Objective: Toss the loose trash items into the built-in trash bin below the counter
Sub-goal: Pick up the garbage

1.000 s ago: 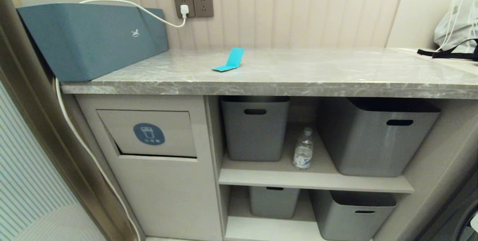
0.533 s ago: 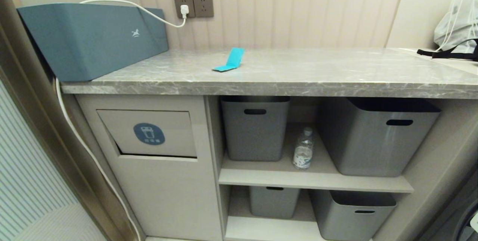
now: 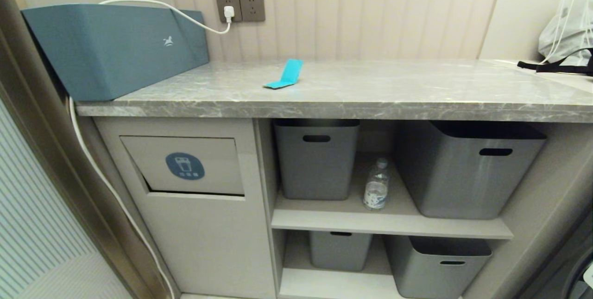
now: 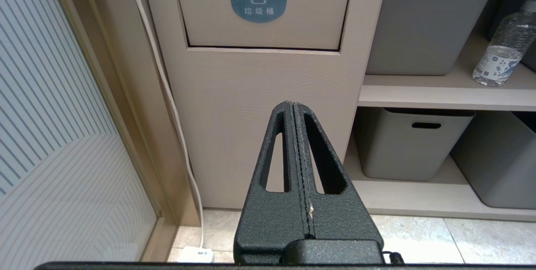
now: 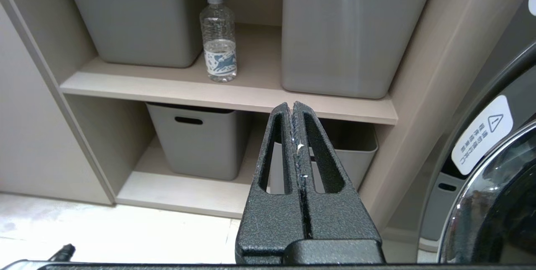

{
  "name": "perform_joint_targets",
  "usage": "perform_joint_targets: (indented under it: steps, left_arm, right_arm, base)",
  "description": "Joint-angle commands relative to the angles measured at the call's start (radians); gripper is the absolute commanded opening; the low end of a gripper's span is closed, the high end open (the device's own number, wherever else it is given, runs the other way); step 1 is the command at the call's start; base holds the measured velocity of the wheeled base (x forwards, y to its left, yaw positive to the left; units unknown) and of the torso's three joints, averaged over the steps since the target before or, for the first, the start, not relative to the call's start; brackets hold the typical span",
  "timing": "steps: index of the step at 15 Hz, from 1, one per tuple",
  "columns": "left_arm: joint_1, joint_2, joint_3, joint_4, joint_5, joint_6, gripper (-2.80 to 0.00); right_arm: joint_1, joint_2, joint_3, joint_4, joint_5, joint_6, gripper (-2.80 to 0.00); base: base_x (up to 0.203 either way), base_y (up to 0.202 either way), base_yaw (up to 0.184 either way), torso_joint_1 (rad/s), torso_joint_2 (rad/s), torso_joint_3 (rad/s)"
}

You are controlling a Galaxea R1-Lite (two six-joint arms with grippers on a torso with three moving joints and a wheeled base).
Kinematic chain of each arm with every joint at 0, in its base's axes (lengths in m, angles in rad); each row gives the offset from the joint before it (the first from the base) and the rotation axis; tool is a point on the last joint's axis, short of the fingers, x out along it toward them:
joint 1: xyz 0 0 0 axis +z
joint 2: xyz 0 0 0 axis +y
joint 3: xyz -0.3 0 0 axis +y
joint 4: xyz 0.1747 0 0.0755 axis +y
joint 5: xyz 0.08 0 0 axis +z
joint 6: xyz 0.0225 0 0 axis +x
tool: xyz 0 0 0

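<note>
Under the grey counter (image 3: 370,92), the built-in trash bin (image 3: 185,165) sits at far left with its flap closed. A turquoise strip (image 3: 285,75) lies on the counter; the water bottle (image 3: 376,185) stands on the upper shelf between two grey tubs (image 3: 316,160). The left gripper (image 4: 293,106) faces the bin cabinet and the right gripper (image 5: 292,106) faces the shelves, both pressed closed and empty.

Soft even indoor light, sharp focus, edges bowed, shelf recesses shadowed

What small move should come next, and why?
Probably raise the body toward the counter and open the left gripper: both grippers are shut and empty, the left gripper low before the bin flap, and the turquoise strip lies up on the counter.
</note>
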Motion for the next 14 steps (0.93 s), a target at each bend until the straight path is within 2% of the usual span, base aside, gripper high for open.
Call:
perform_joint_targets:
  steps: [1,3,7,14]
  left_arm:
    - [-0.001,0.000,0.000,0.000,0.000,-0.001,-2.80]
    - [0.000,-0.001,0.000,0.000,0.000,-0.001,-2.80]
    - [-0.001,0.000,0.000,0.000,0.000,0.001,-2.80]
    - [0.000,-0.001,0.000,0.000,0.000,0.001,-2.80]
  right_arm:
    - [0.000,0.000,0.000,0.001,-0.002,0.010,-2.80]
    - [0.000,0.000,0.000,-0.002,-0.002,0.031,-2.80]
    - [0.000,0.000,0.001,-0.004,0.000,0.024,-2.80]
    - [0.000,0.000,0.000,-0.001,0.000,0.030,-2.80]
  base:
    - [0.000,0.000,0.000,0.000,0.00,0.000]
    - [0.000,0.000,0.000,0.000,0.00,0.000]
    - [0.000,0.000,0.000,0.000,0.00,0.000]
    - [0.000,0.000,0.000,0.131,-0.38,-0.247]
